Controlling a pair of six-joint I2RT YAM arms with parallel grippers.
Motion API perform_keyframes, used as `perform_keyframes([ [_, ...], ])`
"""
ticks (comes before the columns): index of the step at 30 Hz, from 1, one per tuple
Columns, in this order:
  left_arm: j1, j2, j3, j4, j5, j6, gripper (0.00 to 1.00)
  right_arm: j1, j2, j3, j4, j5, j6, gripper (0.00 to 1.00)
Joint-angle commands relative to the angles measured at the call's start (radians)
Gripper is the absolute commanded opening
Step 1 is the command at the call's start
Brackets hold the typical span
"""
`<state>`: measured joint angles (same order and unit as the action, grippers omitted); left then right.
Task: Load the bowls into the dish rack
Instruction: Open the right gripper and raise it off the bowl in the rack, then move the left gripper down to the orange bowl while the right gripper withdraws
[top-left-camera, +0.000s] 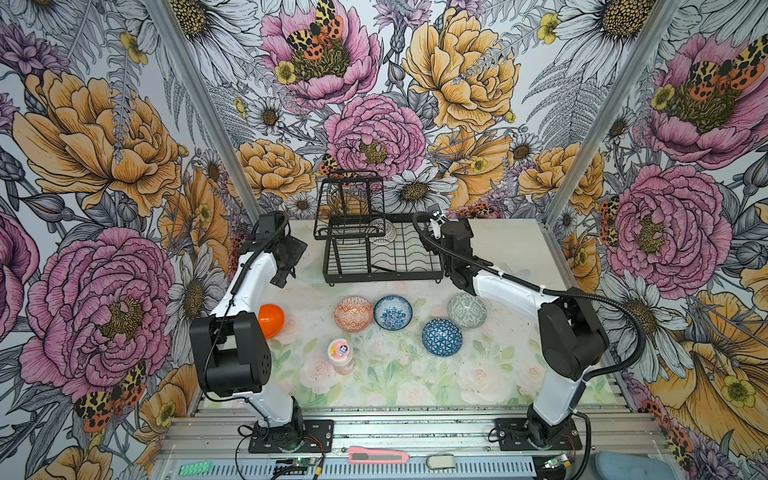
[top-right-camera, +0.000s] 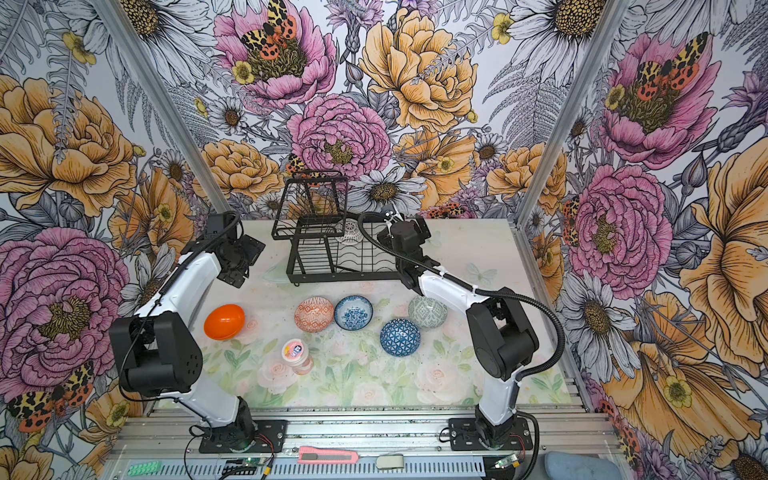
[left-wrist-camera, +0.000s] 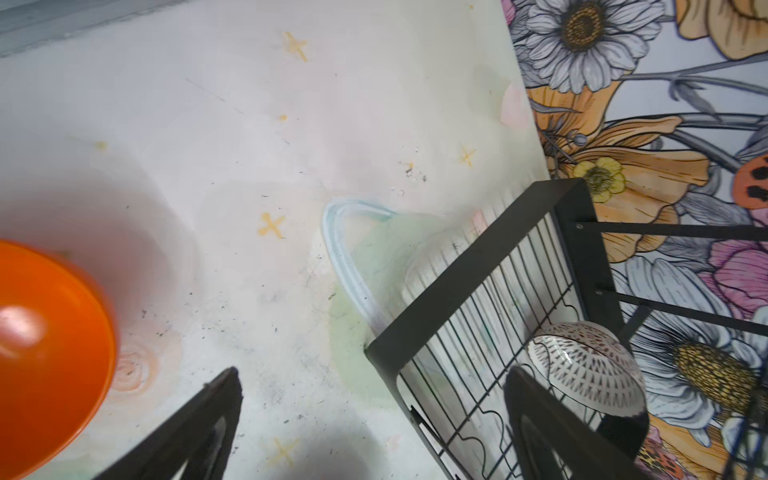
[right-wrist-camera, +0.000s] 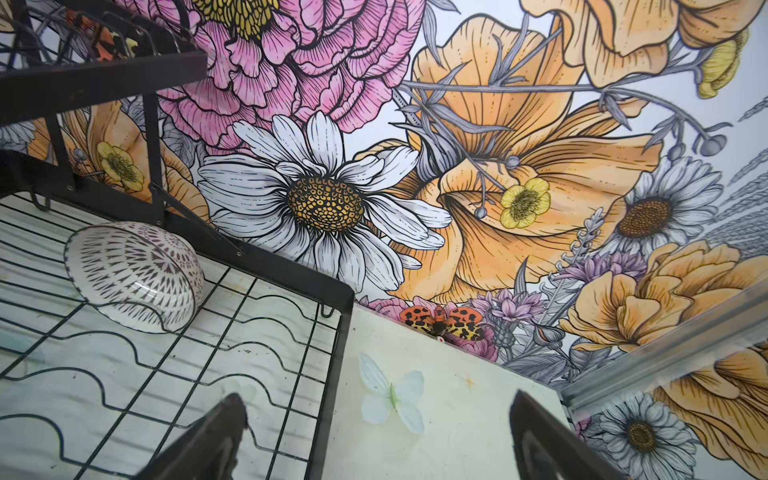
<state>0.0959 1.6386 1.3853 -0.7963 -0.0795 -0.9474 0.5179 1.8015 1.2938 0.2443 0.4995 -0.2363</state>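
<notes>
Left gripper (left-wrist-camera: 374, 374): jaws wide apart, nothing between them. It hangs over bare table (top-left-camera: 316, 299) just off the near-left corner of the dish rack (top-left-camera: 382, 277). The plain orange bowl (top-left-camera: 272, 320) sits below it and back toward the arm's base, dome up. It is the closest bowl to this arm, and the right arm is well away from it.

Further along the row, toward the right arm, come the orange geometric bowl (top-left-camera: 353, 313) and, touching or nearly touching it, the white-blue floral bowl (top-left-camera: 392, 312). Both are about midway between the arms. The pink-lidded jar (top-left-camera: 340, 351) stands nearer the bases and is not a target.

The dark blue bowl (top-left-camera: 442, 337) is dome up, and the grey-green bowl (top-left-camera: 466, 311) lies under the right forearm. Both are on the right arm's side.

Right gripper (right-wrist-camera: 378, 395): fingers spread, empty, at the rack's far-right corner and facing the back wall. A white patterned bowl (right-wrist-camera: 133, 274) is tipped on the rack grid, ahead of that gripper and across the corner rim from it.

My call: five bowls are left on the table, all behind the right gripper, so it has to pull back toward its base. Grey-green looks nearest. The bowls are round, so there is no long axis to line up with.
</notes>
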Motion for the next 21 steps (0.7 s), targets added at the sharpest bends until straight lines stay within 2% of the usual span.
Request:
perform_keyframes([
  [1, 0.013, 0.013, -0.006, -0.105, -0.079, 0.002, 0.99, -0.007, -0.056, -0.007, -0.071, 0.052, 0.009, 1.0],
  [7, 0.037, 0.071, 0.002, -0.213, -0.031, 0.046, 0.99, -0.04, -0.09, -0.005, -0.093, -0.021, 0.105, 1.0],
  [12, 0.031, 0.036, -0.042, -0.224, -0.064, 0.058, 0.99, -0.059, -0.081, 0.016, -0.115, -0.053, 0.083, 0.99],
  [15, 0.031, 0.027, -0.057, -0.224, -0.076, 0.1, 0.99, -0.084, -0.085, 0.022, -0.127, -0.086, 0.117, 0.99],
  [21, 0.052, 0.058, -0.104, -0.225, 0.0, 0.166, 0.99, -0.119, -0.093, 0.033, -0.149, -0.119, 0.155, 0.99],
])
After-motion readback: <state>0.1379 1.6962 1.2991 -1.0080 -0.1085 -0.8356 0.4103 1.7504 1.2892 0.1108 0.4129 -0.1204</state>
